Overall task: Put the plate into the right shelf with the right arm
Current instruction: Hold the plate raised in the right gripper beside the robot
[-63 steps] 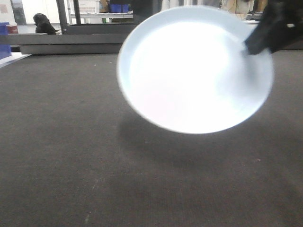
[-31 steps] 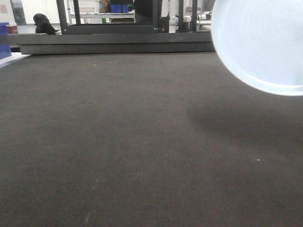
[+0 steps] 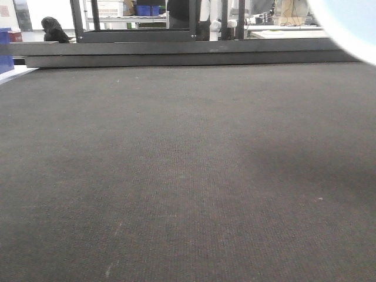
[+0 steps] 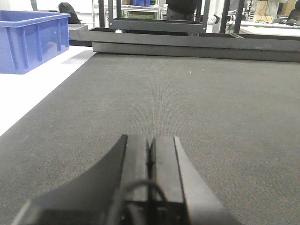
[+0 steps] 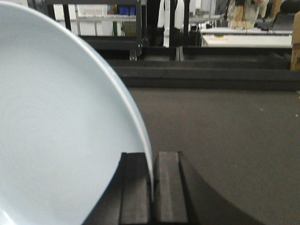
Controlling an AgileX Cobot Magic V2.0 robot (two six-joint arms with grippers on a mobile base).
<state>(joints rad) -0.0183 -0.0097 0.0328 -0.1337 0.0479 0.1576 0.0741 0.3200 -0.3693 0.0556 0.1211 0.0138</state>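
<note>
Plate (image 5: 56,131) rim sits pinched edge-on between the two fingers of the right claw (image 5: 153,161), which is clamped tight on it. It's pale blue-white, glossy and steeply tilted, and fills the left half of the right wrist view. In the front view only a blurred slice of the plate (image 3: 352,23) shows, in the top right corner. It's held in the air above the tabletop (image 3: 176,164), w/ a soft shadow on the dark grey mat below. Left claw (image 4: 149,145) is clenched on nothing, fingers pressed together; touching the mat or not, can't tell. Further out, on a white surface at left, stands a blue bin (image 4: 30,40). A black frame (image 4: 154,26) stands past the mat's far edge.
</note>
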